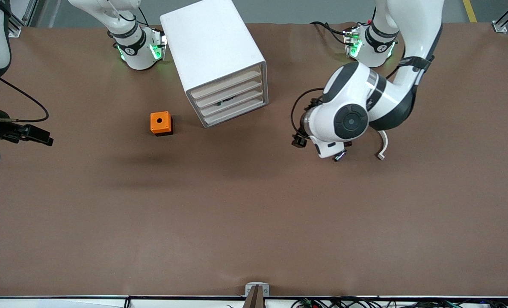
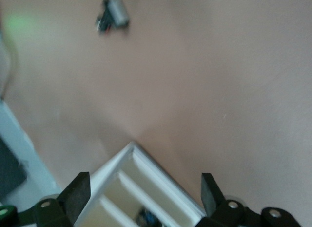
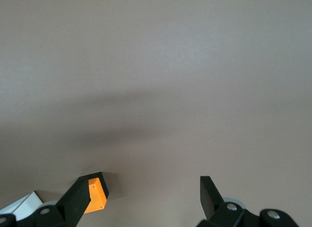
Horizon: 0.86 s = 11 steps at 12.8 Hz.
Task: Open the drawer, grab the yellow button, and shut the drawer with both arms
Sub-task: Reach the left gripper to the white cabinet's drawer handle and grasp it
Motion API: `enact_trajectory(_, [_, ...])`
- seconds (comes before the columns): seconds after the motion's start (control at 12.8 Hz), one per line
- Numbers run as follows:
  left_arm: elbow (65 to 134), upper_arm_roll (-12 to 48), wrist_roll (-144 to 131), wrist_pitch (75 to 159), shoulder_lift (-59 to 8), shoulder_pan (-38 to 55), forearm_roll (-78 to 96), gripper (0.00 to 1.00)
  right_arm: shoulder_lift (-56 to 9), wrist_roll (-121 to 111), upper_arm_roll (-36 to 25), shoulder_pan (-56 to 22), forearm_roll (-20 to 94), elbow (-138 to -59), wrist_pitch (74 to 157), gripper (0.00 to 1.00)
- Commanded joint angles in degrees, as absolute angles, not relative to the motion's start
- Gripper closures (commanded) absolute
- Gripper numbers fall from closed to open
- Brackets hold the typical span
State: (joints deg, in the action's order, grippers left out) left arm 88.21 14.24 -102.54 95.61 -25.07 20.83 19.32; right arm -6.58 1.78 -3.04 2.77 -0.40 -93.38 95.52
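The left hand hangs spread and empty above the table, toward the left arm's end of it from the cabinet; its wrist view looks down past both fingers onto a corner of the cabinet's front. The drawer, topmost of four, sits flush and shut, well apart from this hand. The button cannot be made out; something dark shows in a lower tray, too small to name. The right hand is also spread and empty, waiting over bare table toward the right arm's end, with the orange cube showing just past one finger.

Risks from here: the four fronts are alike and closely stacked, so a slightly low approach would hook the wrong tray. The cabinet stands loose and skewed on the table, so an unbraced pull may drag or turn it rather than slide the drawer out.
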Motion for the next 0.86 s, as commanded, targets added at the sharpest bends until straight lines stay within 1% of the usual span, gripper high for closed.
enact_trajectory(0.0, [87.1,14.0,-111.7,94.4,-26.6,20.0,29.3,0.00,-7.2,4.4,-2.6,2.4,-0.3,-92.1,94.3,0.00])
enact_trajectory(0.24, [87.1,14.0,-121.1,92.5,-29.8,20.0,40.1,0.00,-7.2,8.3,-2.6,2.5,3.0,-92.3,93.6,0.00])
enact_trajectory(0.39, [86.9,14.1,-125.0,89.7,-32.7,20.1,46.2,0.00,-7.2,9.0,-2.7,2.9,5.5,-92.5,93.5,0.00])
enact_trajectory(0.55, [87.0,14.0,-125.2,87.6,-34.7,20.0,52.5,0.00,-7.0,14.2,-2.7,2.6,6.2,-92.9,93.5,0.00])
enact_trajectory(0.71, [86.9,14.1,-129.7,87.3,-38.0,20.2,56.7,0.00,-6.9,19.8,-2.6,1.2,7.5,-92.9,93.2,0.00])
enact_trajectory(0.78, [86.8,14.1,-132.1,87.3,-39.1,21.4,57.9,0.08,-6.9,22.6,-2.6,0.2,7.6,-92.9,93.3,0.00])
